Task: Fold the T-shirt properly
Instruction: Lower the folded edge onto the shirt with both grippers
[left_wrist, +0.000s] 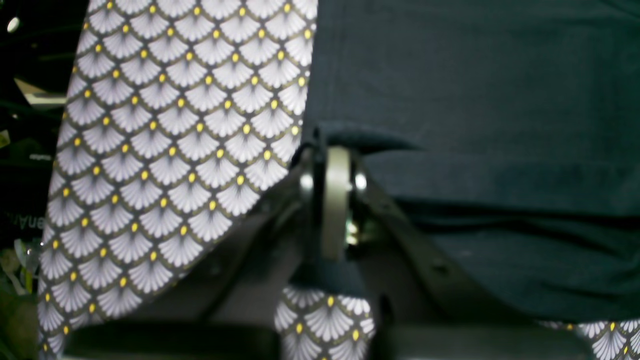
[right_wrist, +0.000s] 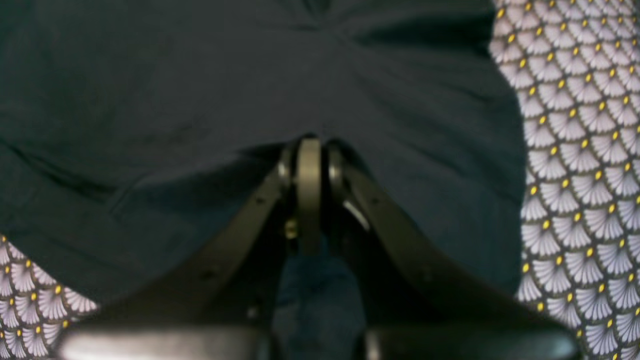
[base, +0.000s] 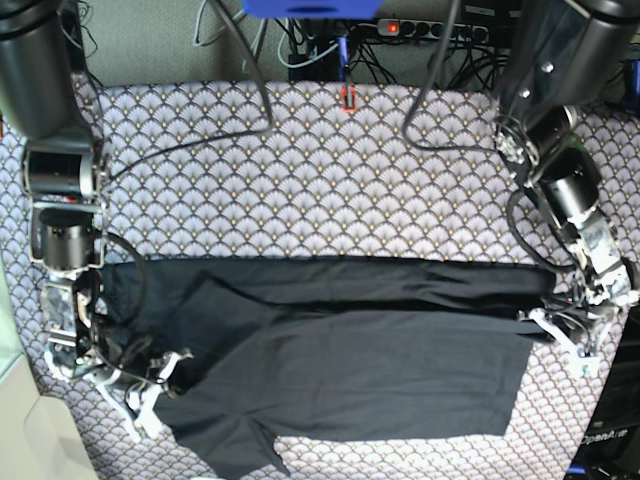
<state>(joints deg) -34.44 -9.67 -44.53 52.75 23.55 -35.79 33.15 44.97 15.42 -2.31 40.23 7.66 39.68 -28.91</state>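
Item: plain black short-sleeved cotton T-shirt, soft cloth, lying spread lengthwise across the middle and near part of the table. Its far long edge is already turned over onto the body as a narrow band; one sleeve sticks out at the near edge, on the base view's left.

Support: table covered with a grey cloth printed in pale fan scales with yellow dots.

Left gripper: at the shirt's end on the base view's right, jaws brought together, a ridge of dark cloth pinched at the tips.

Right gripper: at the opposite end, beside the sleeve, jaws fully together, dark fabric gathered and puckered at the tips.

Step in hand, as judged: a lengthwise fold, both arms gripping opposite ends of the same long fold line.

Next move, as judged: open both grippers and let go of the cloth.

Risk: uneven release would skew the fold.
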